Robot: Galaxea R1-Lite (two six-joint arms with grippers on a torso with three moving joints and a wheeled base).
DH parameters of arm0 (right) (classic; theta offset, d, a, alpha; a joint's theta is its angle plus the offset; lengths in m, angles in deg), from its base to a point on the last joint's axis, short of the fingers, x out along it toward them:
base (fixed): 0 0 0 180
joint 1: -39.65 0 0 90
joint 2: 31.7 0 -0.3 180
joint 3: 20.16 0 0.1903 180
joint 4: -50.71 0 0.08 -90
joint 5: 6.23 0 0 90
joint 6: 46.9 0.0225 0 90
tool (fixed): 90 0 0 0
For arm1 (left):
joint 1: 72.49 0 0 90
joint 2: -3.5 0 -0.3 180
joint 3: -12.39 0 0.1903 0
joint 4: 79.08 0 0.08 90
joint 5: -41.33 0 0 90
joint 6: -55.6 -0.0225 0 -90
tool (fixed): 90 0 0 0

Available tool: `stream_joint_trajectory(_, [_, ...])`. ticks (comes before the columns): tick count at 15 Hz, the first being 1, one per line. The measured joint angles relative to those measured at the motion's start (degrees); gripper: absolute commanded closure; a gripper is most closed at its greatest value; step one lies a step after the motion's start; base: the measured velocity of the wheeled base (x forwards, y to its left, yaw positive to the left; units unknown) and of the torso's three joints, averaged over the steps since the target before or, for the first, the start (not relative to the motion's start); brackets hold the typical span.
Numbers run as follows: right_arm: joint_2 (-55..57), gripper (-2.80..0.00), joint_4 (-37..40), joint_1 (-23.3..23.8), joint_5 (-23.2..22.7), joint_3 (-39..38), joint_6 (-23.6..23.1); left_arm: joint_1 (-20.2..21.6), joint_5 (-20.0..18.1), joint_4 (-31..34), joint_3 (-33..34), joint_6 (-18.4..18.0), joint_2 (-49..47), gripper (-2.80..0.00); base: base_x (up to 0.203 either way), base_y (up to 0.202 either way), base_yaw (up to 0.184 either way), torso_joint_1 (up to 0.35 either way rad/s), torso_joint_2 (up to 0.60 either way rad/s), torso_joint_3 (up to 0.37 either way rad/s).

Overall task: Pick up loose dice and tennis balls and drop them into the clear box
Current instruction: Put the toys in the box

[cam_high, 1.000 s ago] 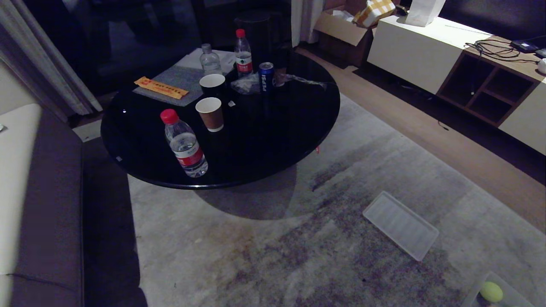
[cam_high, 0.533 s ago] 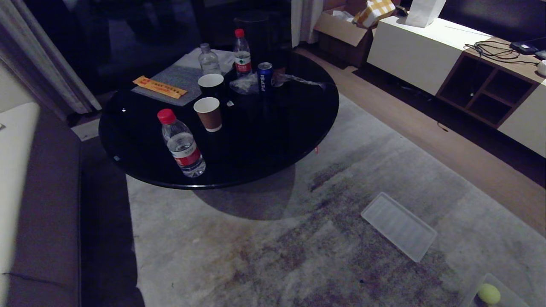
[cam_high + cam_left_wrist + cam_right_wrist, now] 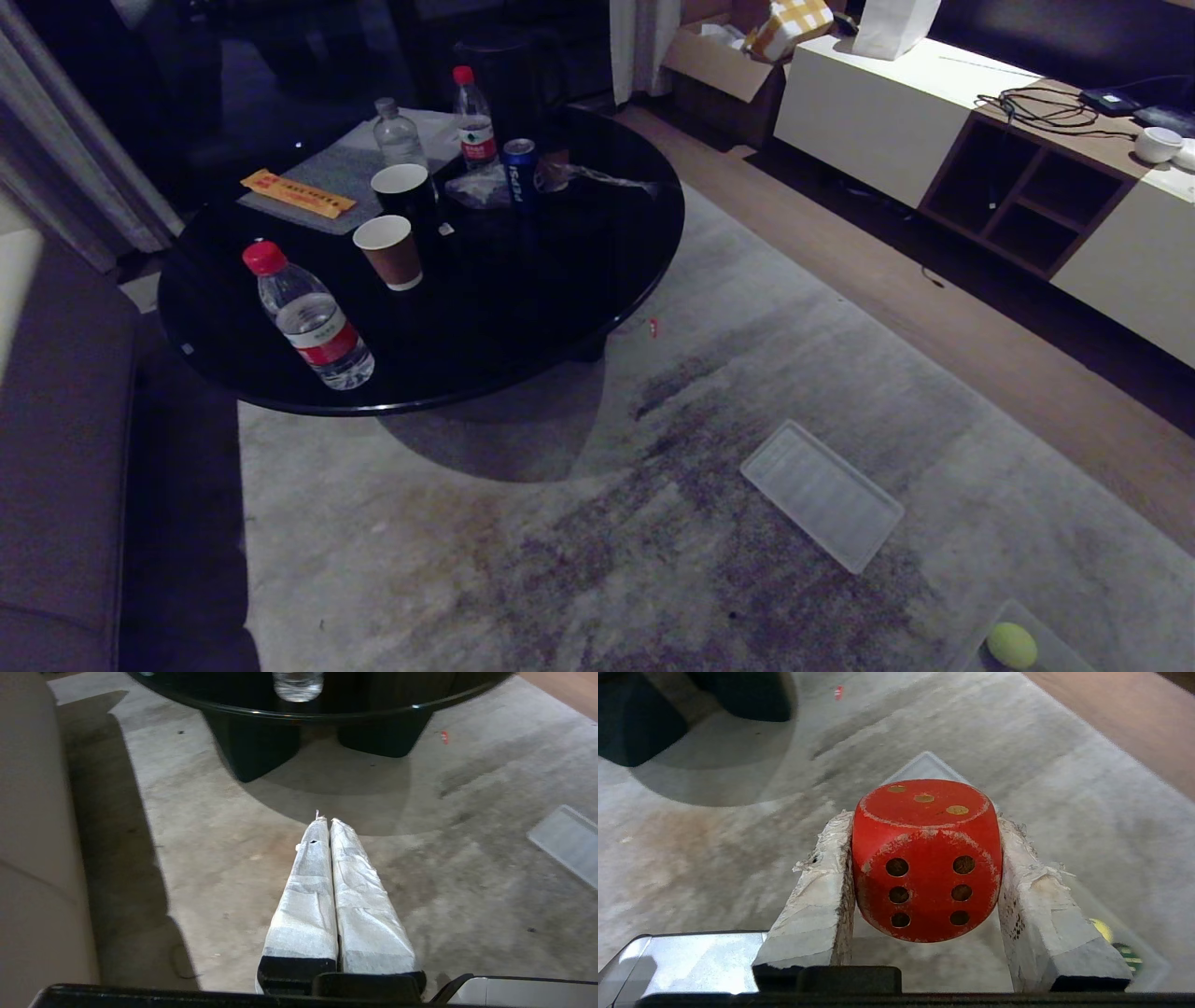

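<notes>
Though airborne, red die [image 3: 927, 858] between right hand [image 3: 924, 826] fingers

The head camera has been swung rightward: the round surface [image 3: 420, 252], ribbed lid [image 3: 822, 493] and tennis ball [image 3: 1011, 645] are all displaced leftward together; none of them has itself been moved.

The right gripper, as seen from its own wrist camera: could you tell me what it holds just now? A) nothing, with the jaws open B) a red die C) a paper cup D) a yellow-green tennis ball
B: in the right wrist view the right gripper is closed on the red die, one padded finger on each side, six pips facing the camera.
</notes>
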Motion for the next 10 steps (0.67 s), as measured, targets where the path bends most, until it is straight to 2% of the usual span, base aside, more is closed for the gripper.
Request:
stream_joint_trajectory(5, [0.0,0.00,0.0,0.0,0.0,0.0,0.0,0.0,0.0,0.0,0.0,0.0,0.0,0.00,0.000,-0.166,-0.001,0.004,0.00,0.001])
stream_joint_trajectory(10, [0.0,0.00,0.0,0.0,0.0,0.0,0.0,0.0,0.0,0.1,0.0,0.1,0.0,0.00,0.000,-0.011,0.000,0.000,0.00,0.000])
